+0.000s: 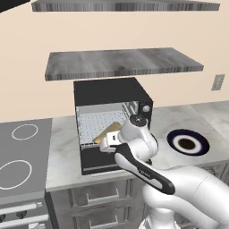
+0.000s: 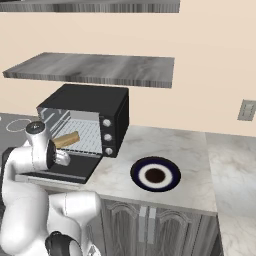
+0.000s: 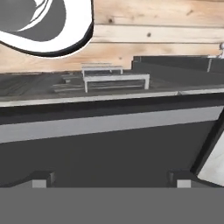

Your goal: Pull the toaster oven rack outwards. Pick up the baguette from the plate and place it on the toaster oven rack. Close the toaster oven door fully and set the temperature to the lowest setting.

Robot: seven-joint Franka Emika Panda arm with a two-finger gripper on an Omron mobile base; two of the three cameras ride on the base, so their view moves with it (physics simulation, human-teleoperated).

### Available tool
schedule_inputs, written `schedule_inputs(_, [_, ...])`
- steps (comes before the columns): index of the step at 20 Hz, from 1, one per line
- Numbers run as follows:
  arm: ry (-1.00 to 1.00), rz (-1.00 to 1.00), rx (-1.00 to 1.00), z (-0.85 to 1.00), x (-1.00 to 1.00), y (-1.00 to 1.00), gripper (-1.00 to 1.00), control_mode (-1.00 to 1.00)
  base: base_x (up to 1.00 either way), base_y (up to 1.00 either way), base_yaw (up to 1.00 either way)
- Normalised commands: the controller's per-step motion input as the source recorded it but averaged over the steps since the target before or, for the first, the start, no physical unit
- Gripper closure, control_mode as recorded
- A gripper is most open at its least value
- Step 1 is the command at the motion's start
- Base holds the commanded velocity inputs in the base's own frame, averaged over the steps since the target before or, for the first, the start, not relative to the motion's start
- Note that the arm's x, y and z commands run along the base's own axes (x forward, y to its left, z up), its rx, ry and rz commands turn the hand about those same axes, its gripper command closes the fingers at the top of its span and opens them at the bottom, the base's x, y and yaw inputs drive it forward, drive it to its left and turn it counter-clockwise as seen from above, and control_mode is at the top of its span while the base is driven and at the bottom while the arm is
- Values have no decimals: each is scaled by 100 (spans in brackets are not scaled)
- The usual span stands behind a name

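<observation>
The black toaster oven stands with its toaster oven door (image 1: 99,162) (image 2: 64,171) folded down flat. Inside, the wire toaster oven rack (image 1: 95,123) (image 2: 86,131) carries the tan baguette (image 1: 108,131) (image 2: 66,139), lying slantwise near the front. My gripper (image 1: 106,144) (image 2: 67,159) hovers just over the lowered door in front of the baguette, open and holding nothing. In the hand view its fingertips (image 3: 41,180) stand wide apart before the door's dark panel (image 3: 109,153) and silver bar handle (image 3: 109,122). The blue-rimmed plate (image 1: 188,142) (image 2: 155,174) sits bare to the oven's right. The temperature knob (image 2: 106,122) (image 1: 146,108) tops the knob column.
Two grey wall shelves (image 1: 120,62) (image 2: 95,67) hang above the oven. A stovetop (image 1: 22,152) lies to its left. Cabinet drawers (image 1: 98,197) run under the marble counter (image 2: 200,165), and a wall outlet (image 1: 218,82) is at the far right.
</observation>
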Motion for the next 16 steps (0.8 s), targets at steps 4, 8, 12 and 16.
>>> schedule_inputs(4, [0, 7, -15, -24, 11, 12, -100, -100, 0, 0, 0])
schedule_inputs(8, [-3, 4, -12, -17, 6, 9, -100, -100, 0, 0, 0])
schedule_inputs(12, [-11, 0, 0, -12, 17, 0, -100, -100, 0, 0, 0])
schedule_inputs(16, [-10, 0, 0, -18, 19, -1, -100, -100, 0, 0, 0])
